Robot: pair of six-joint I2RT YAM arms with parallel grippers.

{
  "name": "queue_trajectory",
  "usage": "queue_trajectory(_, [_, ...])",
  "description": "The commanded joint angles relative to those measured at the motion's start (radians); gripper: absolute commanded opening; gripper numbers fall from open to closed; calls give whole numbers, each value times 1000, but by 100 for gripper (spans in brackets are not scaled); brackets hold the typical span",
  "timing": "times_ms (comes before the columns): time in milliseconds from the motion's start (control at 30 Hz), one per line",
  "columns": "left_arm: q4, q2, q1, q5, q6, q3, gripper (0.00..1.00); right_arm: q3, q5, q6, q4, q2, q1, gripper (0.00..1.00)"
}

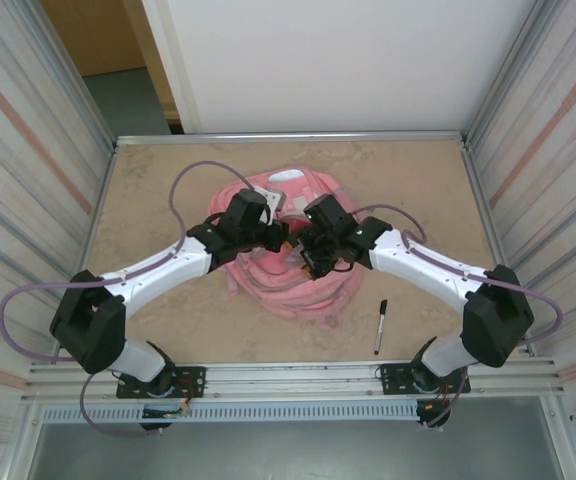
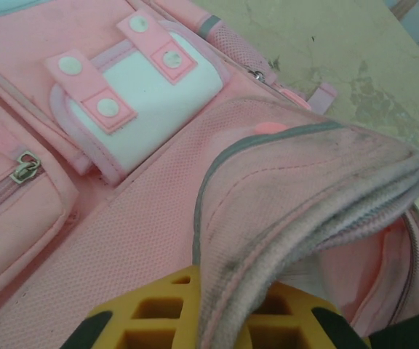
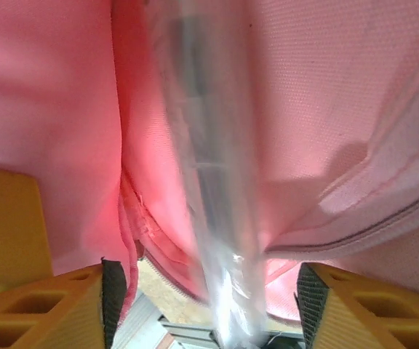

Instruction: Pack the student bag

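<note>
The student bag (image 1: 286, 292), a large pink backpack, lies in the middle of the table. The left wrist view shows its white patch (image 2: 151, 109) and a folded, grey-edged rim of fabric (image 2: 304, 211). My left gripper (image 2: 228, 320) is shut on that rim, at the bag's upper middle (image 1: 284, 238). My right gripper (image 1: 309, 262) sits right beside it, pointing into the bag (image 3: 326, 109). Its jaws (image 3: 206, 305) are wide open. Between them a blurred, clear plastic-wrapped long item (image 3: 209, 182) reaches into the pink interior, and neither pad (image 3: 112, 291) touches it.
A black marker pen (image 1: 380, 326) lies on the table to the right of the bag, near the right arm. Metal-framed walls close in the table on the left, right and far sides.
</note>
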Motion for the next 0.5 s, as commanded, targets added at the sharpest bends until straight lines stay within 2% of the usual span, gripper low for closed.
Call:
queue_trajectory(0, [107, -72, 1, 90, -62, -26, 0, 38, 3, -17, 58, 19, -14, 71])
queue_trajectory(67, [113, -76, 9, 91, -56, -36, 0, 37, 23, -69, 21, -17, -19, 75])
queue_trajectory(200, [68, -71, 14, 109, 17, -7, 0, -35, 89, -178, -11, -132, -44, 76])
queue_trajectory(300, [25, -73, 14, 118, 77, 22, 0, -96, 71, -303, -46, -198, -94, 78])
queue_trajectory(367, [-5, -78, 14, 112, 111, 44, 0, -105, 46, -378, -156, -226, -144, 82])
queue_trajectory(467, [-25, -80, 12, 119, 198, 53, 0, -141, 146, -420, -342, -278, -189, 85])
